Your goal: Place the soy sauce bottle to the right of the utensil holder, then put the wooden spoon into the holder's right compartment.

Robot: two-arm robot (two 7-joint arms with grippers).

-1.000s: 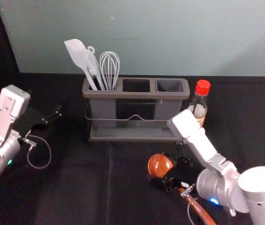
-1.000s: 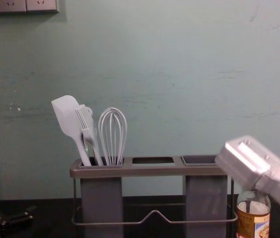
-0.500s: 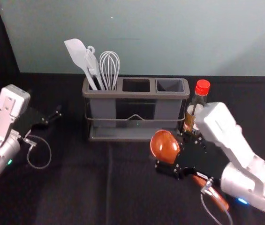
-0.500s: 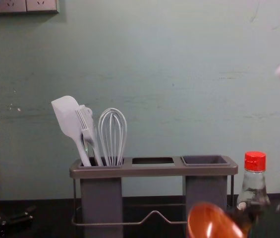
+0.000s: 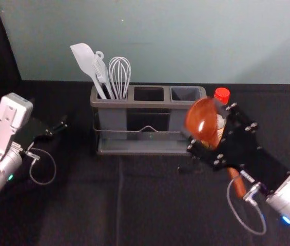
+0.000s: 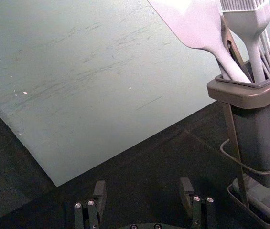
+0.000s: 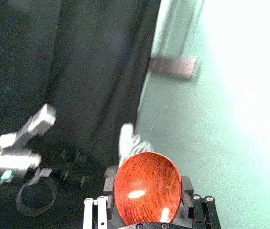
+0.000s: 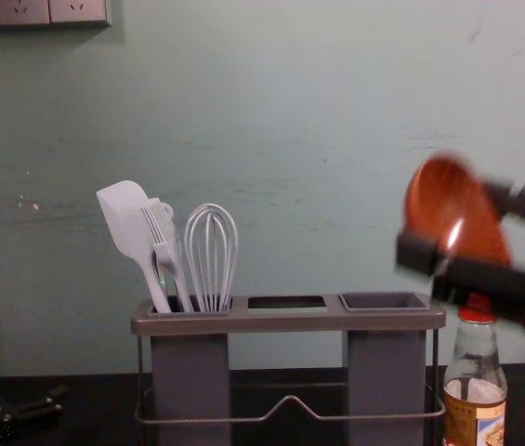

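Right, I am reading the head view as a clock around the utensil holder (image 8: 285, 321), with twelve toward the wall and six toward me. The soy sauce bottle (image 8: 475, 409) is standing upright at three o'clock, just beside the holder, so I am judging that half of the job done. The wooden spoon (image 5: 201, 120) is hanging above the table at about four o'clock, and the right gripper (image 7: 147, 187) is gripping it by the bowl. Its fingers are sitting partly spread, one on each side of the bowl, as wide as the wood is making them. I am thinking this hold is leaving the handle (image 5: 237, 183) free to go in first, with the bowl ending on top like the spatula (image 8: 127, 218) and the whisk (image 8: 212, 260), which are leaning in the left compartment. In the head view the handle is trailing toward five o'clock, so I am expecting to bring it upright, then over the right compartment (image 5: 186, 94) before lowering. The bottle's red cap is lying close under the work, and I am wary of the handle or a finger clipping it; the smooth, round bowl is also likely to be twisting if the handle catches the rim. At nine o'clock the left gripper (image 6: 143, 188) is idling, fingers wide apart and holding nothing
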